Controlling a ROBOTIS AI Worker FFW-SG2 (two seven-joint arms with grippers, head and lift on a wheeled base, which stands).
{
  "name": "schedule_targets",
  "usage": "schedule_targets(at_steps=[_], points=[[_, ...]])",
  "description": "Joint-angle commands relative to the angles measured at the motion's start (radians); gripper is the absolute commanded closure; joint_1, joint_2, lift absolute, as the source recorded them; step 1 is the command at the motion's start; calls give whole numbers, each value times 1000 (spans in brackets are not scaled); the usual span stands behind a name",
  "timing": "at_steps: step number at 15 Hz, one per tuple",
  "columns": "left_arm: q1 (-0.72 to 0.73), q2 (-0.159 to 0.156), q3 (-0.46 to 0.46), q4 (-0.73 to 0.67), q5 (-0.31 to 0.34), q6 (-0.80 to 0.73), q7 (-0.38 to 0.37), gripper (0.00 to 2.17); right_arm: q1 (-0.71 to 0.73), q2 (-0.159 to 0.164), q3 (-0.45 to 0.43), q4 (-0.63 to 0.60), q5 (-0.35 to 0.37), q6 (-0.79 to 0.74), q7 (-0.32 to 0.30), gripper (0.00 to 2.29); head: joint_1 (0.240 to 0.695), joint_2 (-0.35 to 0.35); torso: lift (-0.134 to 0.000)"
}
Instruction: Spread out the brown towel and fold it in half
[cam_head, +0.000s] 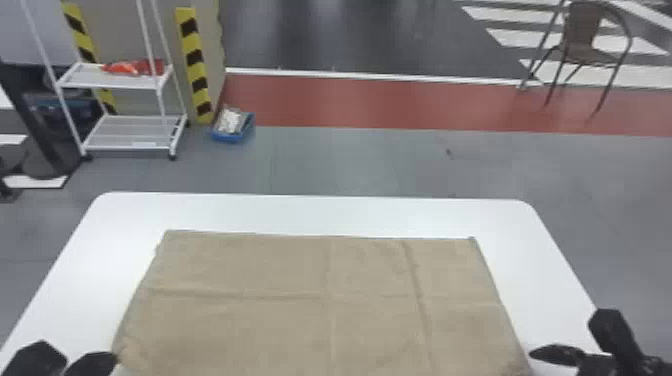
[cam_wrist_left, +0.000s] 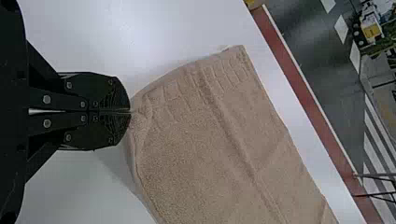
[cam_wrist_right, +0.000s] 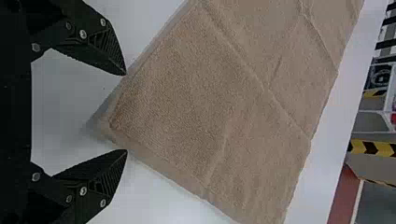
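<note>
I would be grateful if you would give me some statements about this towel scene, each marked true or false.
1. The brown cloth towel lies on the white, round-cornered table. True.
2. The black right gripper is shut on the towel. False: its fingers are apart, with a towel corner showing between them.
3. The black left gripper has its fingers together at the towel's edge. True.
4. The small blue box stands on the table. False: it is on the floor beyond it.
5. The brown chair with thin legs stands beyond the table, toward the robot's right. True.
</note>
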Motion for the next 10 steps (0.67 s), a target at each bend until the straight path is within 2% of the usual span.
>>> schedule_targets(at_steps=[1,10], points=[[0,0,-1,0,0,-1,0,1436,-1,-6,0,-8,1,29,2,346,695,-92,0],[-3,0,-1,14,5,-13,2,1436,-29,-18,23,40,50,23,-32,407,695,-116,0]])
